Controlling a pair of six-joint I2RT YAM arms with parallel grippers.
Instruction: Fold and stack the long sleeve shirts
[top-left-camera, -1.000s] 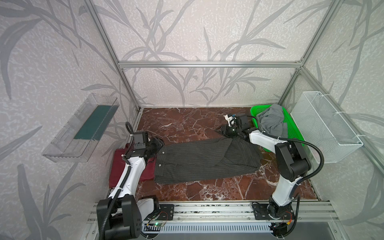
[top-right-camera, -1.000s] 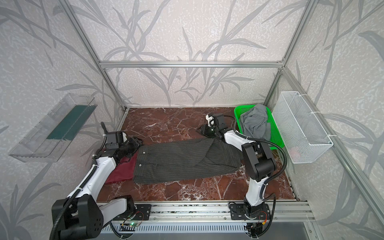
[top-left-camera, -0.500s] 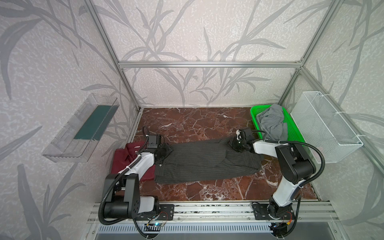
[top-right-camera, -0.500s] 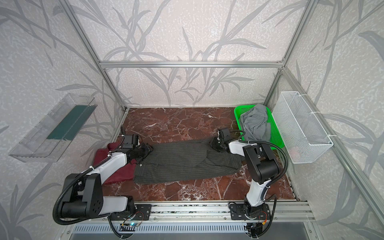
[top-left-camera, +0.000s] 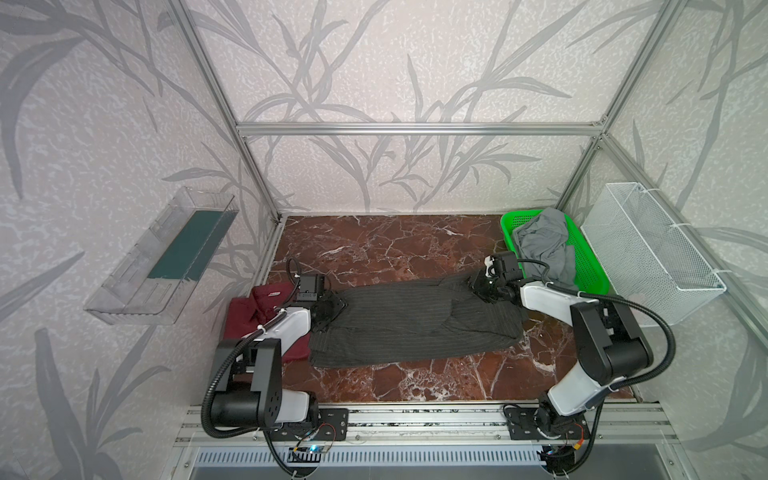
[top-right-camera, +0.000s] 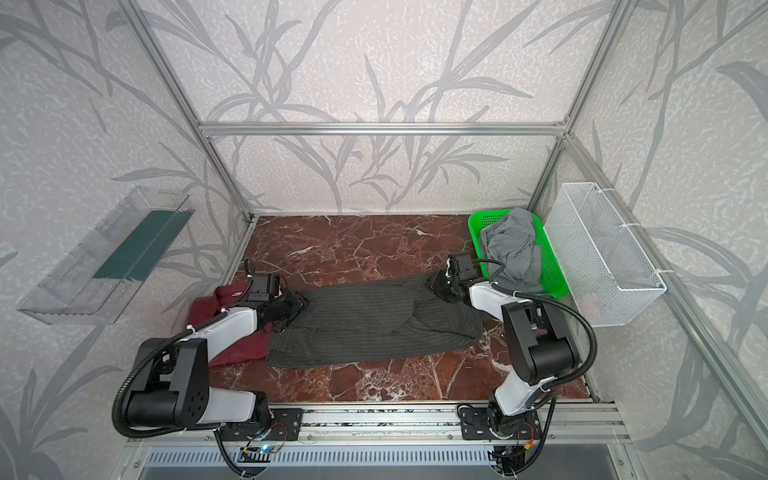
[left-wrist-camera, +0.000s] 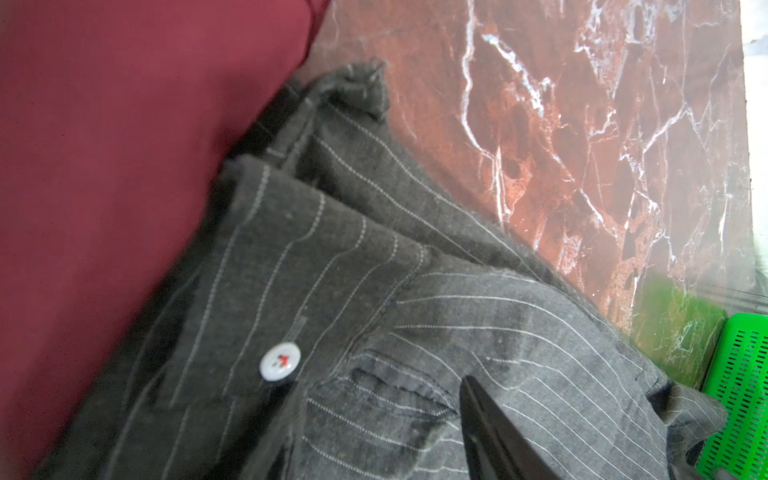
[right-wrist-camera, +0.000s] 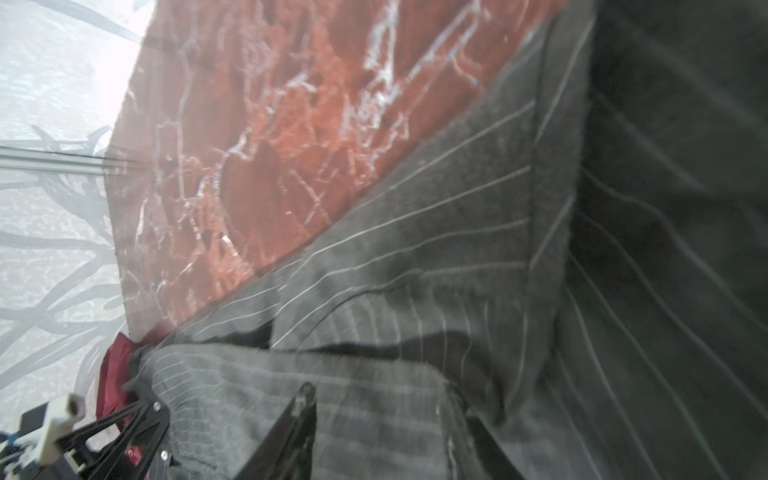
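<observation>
The charcoal pinstriped shirt (top-left-camera: 407, 320) (top-right-camera: 374, 324) lies flat across the middle of the marble table, with a sleeve folded over its body. Its hem end overlaps the dark red shirt (top-left-camera: 249, 311) (top-right-camera: 208, 307), which lies at the left. My left gripper (top-left-camera: 332, 309) (top-right-camera: 293, 307) rests on the cuff. In the left wrist view its jaws stand apart over the cloth near a white button (left-wrist-camera: 279, 360). At the shirt's far right corner, my right gripper (top-left-camera: 478, 286) (top-right-camera: 438, 284) (right-wrist-camera: 378, 415) stands with its fingers (right-wrist-camera: 299, 415) spread and striped cloth lying between them.
A green basket (top-left-camera: 590, 266) holding a crumpled grey garment (top-left-camera: 544, 241) stands at the back right, close behind the right arm. A white wire basket (top-left-camera: 648, 249) hangs on the right wall. On the left wall is a clear shelf (top-left-camera: 166, 257). Bare marble (top-left-camera: 374, 249) lies behind the shirts.
The right gripper came forward from the back of the table with the sleeve, laid it on the shirt and spread its jaws. The left gripper moved right, from beside the dark red shirt onto the cuff.
</observation>
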